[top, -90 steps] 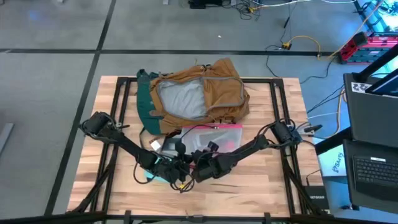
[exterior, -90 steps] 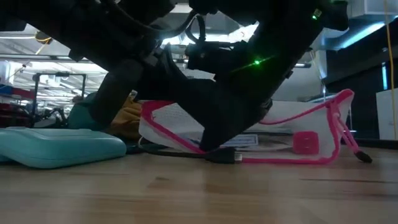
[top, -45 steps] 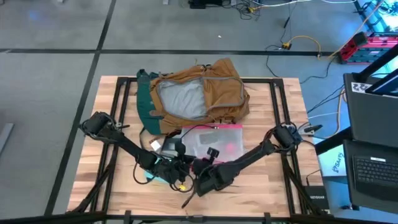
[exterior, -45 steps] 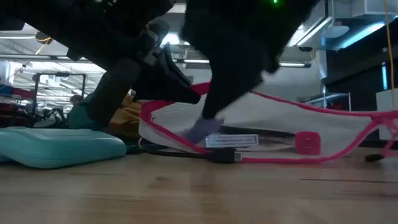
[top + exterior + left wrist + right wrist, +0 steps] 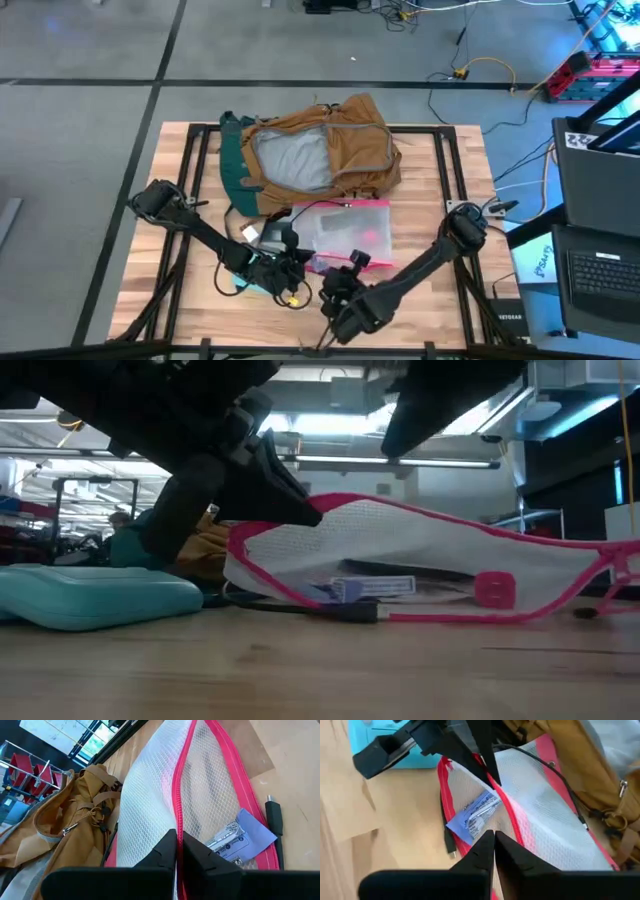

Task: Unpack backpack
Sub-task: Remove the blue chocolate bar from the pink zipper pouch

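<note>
We see the backpack (image 5: 318,155) lying flat toward the far edge of the worktop (image 5: 450,290), roughly midway between its left and right edges, flap thrown open so the grey lining faces up; in our judgement it lies this way so the contents can be reached from above. It is soft tan-brown fabric, slumped and creased, with a dark teal-green panel and straps along the side facing the worktop's left edge. Just in front of it, touching or nearly so, lies a clear mesh pouch (image 5: 400,575) edged in pink, with a printed blue label (image 5: 239,837) and a dark cable (image 5: 274,832) inside or under it; we cannot tell which. The left end effector (image 5: 178,851) sits at the pouch's near left corner with its fingers pressed together on the pink zip edge, lifting that corner slightly off the wood, which we take to be a way of steadying the pouch. A teal case (image 5: 95,598) rests on the worktop beside it, toward the left edge. The right end effector (image 5: 493,846) hangs above the wood near the front edge, apart from the pouch, its fingers together and empty.
</note>
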Robot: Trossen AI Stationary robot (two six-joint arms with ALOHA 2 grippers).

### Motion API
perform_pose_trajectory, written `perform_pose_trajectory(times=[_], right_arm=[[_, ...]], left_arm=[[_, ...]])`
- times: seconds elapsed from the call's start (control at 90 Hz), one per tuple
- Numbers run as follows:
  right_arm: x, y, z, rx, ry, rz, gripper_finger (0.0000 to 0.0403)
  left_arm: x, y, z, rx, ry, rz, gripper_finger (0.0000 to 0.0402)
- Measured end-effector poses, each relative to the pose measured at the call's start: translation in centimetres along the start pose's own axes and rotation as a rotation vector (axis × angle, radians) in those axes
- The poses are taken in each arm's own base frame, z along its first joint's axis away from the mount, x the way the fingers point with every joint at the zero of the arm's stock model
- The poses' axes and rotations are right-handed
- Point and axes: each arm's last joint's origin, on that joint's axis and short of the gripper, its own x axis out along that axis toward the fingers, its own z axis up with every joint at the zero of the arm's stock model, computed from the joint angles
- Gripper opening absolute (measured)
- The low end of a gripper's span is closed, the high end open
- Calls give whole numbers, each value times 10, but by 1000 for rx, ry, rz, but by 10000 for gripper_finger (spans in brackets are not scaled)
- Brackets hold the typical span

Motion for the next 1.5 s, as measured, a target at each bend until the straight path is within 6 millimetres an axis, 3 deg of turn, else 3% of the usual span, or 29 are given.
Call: perform_pose_trajectory(times=[0.3,0.7,1.0,1.2,1.422,1.5], right_arm=[[24,6,-10,26,1,57,13],[70,5,-31,78,9,115,164],[102,-5,-32,160,6,153,184],[116,-14,-32,190,52,176,152],[116,-15,-33,125,52,178,27],[116,-14,-33,111,51,179,11]], left_arm=[[0,0,0,-7,-1,-1,0],[0,0,0,-5,0,-1,0],[0,0,0,-4,-1,-1,0],[0,0,0,-4,0,-1,0],[0,0,0,-4,0,-1,0],[0,0,0,-3,0,-2,0]])
